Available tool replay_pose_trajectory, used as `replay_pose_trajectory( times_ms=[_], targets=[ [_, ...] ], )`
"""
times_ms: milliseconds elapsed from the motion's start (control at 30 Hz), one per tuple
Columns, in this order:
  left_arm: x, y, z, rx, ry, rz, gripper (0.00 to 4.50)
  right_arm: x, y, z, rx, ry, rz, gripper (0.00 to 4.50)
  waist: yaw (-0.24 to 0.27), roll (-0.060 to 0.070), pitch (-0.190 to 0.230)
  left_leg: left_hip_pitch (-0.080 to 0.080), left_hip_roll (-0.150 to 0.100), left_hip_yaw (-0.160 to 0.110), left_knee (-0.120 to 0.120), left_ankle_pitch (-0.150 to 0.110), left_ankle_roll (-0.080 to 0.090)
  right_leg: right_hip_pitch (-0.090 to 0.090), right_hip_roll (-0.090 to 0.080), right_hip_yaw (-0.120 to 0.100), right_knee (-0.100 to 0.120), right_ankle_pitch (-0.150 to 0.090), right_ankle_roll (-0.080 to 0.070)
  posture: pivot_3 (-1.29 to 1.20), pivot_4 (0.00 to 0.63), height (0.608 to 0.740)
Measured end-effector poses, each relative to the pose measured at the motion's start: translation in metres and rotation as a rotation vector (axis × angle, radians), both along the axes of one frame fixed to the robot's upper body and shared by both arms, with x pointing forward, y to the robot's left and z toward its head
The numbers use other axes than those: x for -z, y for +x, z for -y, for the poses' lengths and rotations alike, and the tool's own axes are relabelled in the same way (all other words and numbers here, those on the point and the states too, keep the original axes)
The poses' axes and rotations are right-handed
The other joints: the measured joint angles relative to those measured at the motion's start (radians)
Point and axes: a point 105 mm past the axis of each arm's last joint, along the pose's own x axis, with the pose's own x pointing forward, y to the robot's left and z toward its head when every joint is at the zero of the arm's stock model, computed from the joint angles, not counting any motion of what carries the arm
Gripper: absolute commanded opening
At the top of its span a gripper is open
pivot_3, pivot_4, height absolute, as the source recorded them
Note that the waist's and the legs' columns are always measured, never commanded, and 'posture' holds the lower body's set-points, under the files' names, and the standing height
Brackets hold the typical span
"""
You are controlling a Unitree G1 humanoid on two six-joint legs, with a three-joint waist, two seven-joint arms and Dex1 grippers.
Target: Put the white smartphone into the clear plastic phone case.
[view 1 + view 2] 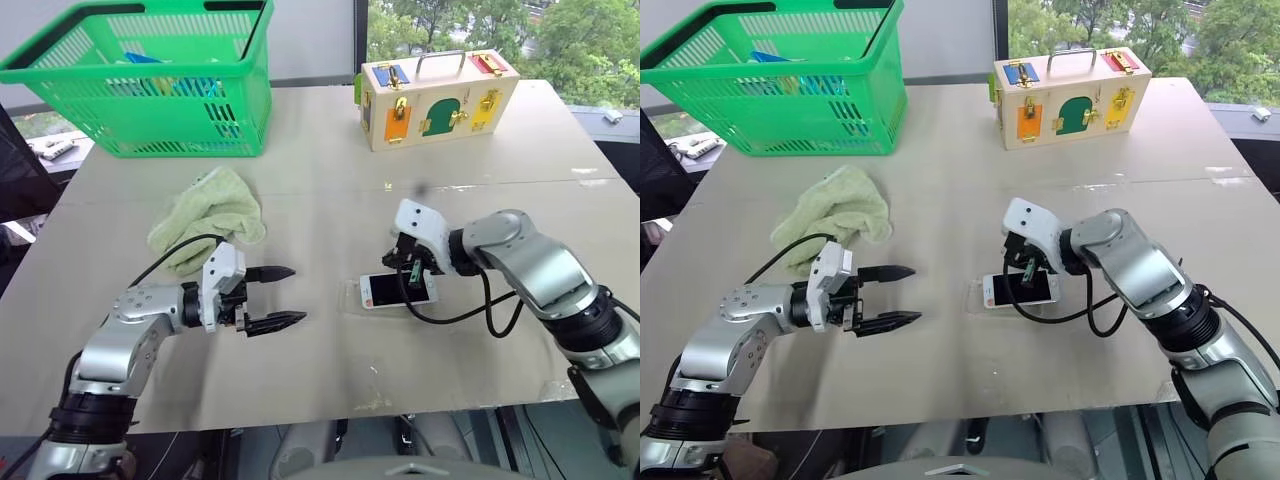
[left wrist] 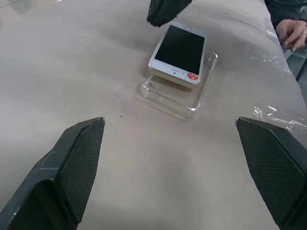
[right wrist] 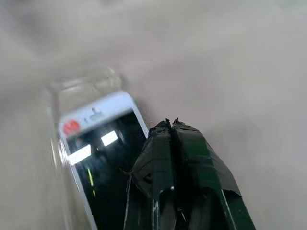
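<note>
The white smartphone (image 2: 178, 50) lies screen up on the clear plastic phone case (image 2: 175, 100), which sits on the table in front of me. The phone is shifted along the case, so the case's end sticks out past the phone's red-marked end. That phone end sits raised on the shell rather than flush in it. My right gripper (image 3: 168, 123) is shut with nothing between its fingers. Its tips are at the phone's (image 3: 96, 148) far edge, and I cannot tell whether they touch it. My left gripper (image 1: 298, 294) stands open to the left of the phone (image 1: 390, 291), pointing at it, empty.
A green basket (image 1: 150, 85) stands at the back left and a wooden lock box (image 1: 435, 95) at the back right. A light green towel (image 1: 210, 225) lies behind my left arm. A person's hand (image 2: 290, 31) rests at the table's right side.
</note>
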Motion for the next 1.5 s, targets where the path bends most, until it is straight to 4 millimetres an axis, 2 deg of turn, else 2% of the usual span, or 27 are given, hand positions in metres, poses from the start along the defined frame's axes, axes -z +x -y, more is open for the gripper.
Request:
replay_pose_trajectory(
  times_ms=[100, 167, 433, 667, 833, 1067, 1333, 1500],
  targets=[
    [0.0, -0.001, 0.002, 0.004, -0.003, 0.001, 4.5, -0.01, -0.039, -0.009, -0.197, 0.036, -0.087, 0.1, -0.001, 0.0, 0.0, 0.0, 0.001, -0.001, -0.001, 0.001, 0.002, 0.0, 0.0, -0.001, -0.001, 0.0, 0.0, 0.0, 0.15, 0.74],
    [0.0, -0.001, 0.003, 0.005, -0.006, 0.002, 4.5, -0.001, -0.06, -0.008, -0.258, 0.038, -0.163, 0.1, 0.0, 0.0, 0.0, 0.0, 0.001, -0.001, -0.001, 0.001, 0.002, 0.0, 0.0, -0.001, -0.001, 0.0, 0.0, 0.0, 0.15, 0.74],
    [0.001, -0.002, 0.002, 0.005, -0.007, -0.003, 4.5, 0.021, -0.073, -0.008, -0.29, -0.008, -0.207, 0.1, -0.001, 0.0, 0.0, 0.0, 0.002, 0.0, 0.0, -0.001, -0.001, 0.0, 0.0, -0.001, -0.001, 0.0, 0.001, 0.0, 0.15, 0.74],
    [0.004, -0.006, -0.003, 0.01, 0.012, -0.022, 4.5, 0.048, -0.068, -0.013, -0.275, -0.025, -0.209, 0.1, 0.0, 0.0, 0.0, 0.0, 0.001, 0.0, 0.0, 0.0, 0.0, 0.0, 0.0, -0.001, -0.001, 0.0, 0.0, 0.0, 0.15, 0.74],
    [0.006, -0.01, -0.011, -0.003, 0.036, -0.035, 4.5, 0.056, -0.055, -0.011, -0.219, -0.033, -0.152, 0.1, 0.0, 0.0, 0.0, 0.0, 0.001, 0.0, 0.0, -0.001, -0.001, 0.0, 0.0, -0.001, -0.001, 0.0, 0.0, 0.0, 0.15, 0.74],
    [0.006, -0.01, -0.011, 0.001, 0.037, -0.035, 4.5, 0.057, -0.053, -0.01, -0.202, -0.018, -0.129, 0.1, 0.0, -0.001, 0.0, 0.0, 0.001, 0.0, 0.0, -0.001, -0.001, 0.0, 0.0, -0.001, -0.001, 0.0, 0.0, 0.0, 0.15, 0.74],
    [0.001, -0.006, -0.006, 0.014, 0.028, -0.015, 4.5, 0.052, -0.032, 0.001, -0.128, -0.025, -0.09, 0.1, 0.001, -0.001, 0.0, 0.0, 0.001, 0.0, 0.0, 0.0, -0.001, 0.001, 0.001, -0.001, -0.001, 0.0, 0.0, 0.0, 0.15, 0.74],
    [0.001, -0.005, -0.004, 0.016, 0.028, -0.011, 4.5, 0.052, -0.028, 0.003, -0.127, -0.027, -0.078, 0.1, 0.001, -0.001, 0.0, 0.0, 0.001, 0.0, 0.001, 0.0, 0.0, 0.001, 0.001, -0.001, -0.001, 0.0, 0.0, 0.0, 0.15, 0.74]
  ],
)
